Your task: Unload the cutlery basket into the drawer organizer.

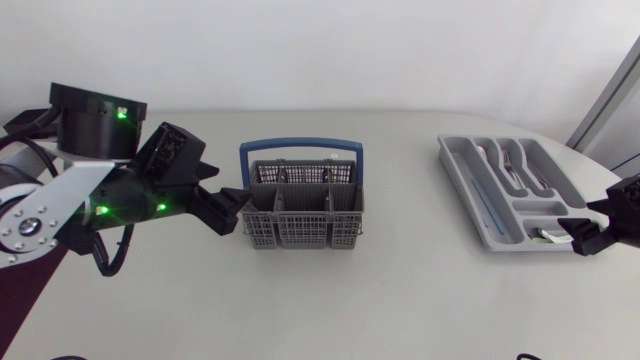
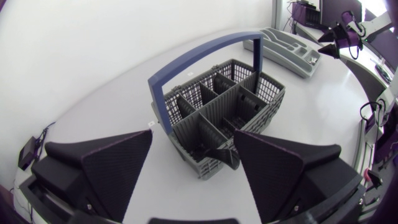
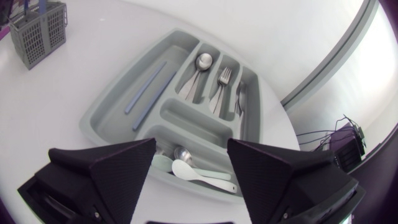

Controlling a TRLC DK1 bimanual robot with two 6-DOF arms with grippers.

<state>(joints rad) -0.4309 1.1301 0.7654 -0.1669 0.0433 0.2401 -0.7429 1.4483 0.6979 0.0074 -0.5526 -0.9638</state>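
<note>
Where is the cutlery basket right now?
In the head view the cutlery basket stands near the table's middle, just ahead of the left gripper, far from the drawer organizer at the right.

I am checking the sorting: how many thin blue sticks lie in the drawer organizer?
2. One blue stick and a second blue stick lie side by side in the long outer compartment of the drawer organizer. No others show.
</note>
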